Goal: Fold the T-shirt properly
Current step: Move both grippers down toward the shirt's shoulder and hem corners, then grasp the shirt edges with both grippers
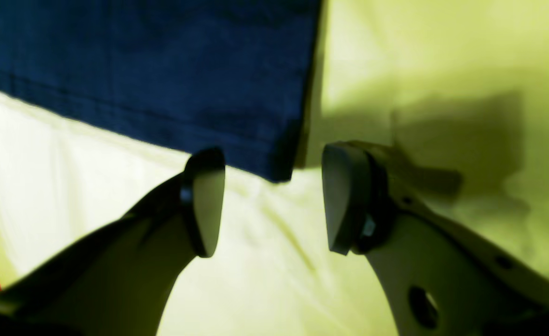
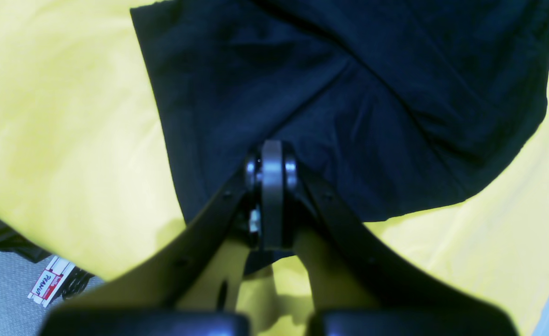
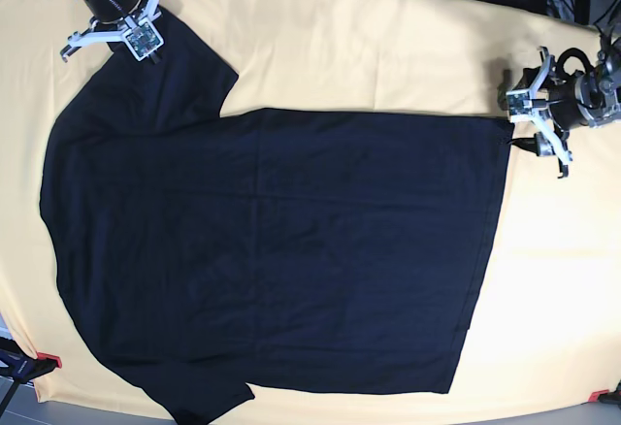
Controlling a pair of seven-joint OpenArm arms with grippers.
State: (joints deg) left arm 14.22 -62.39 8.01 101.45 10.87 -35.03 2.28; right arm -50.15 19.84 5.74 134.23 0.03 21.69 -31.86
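Dark T-shirt (image 3: 272, 250) spread flat across yellow-covered tabletop (image 3: 388, 56), sleeves toward base view's left, hem toward its right.

Left gripper (image 1: 274, 200) at the hem corner, fingers (image 1: 206, 205) standing wide apart, holding nothing, corner of cloth lying on the cover just beyond the tips. Right gripper (image 2: 272, 163) at the far sleeve, fingers pressed together, holding nothing, hovering above the T-shirt fabric. Small red-labelled packet (image 2: 45, 282) on grey floor beyond the cover's edge.
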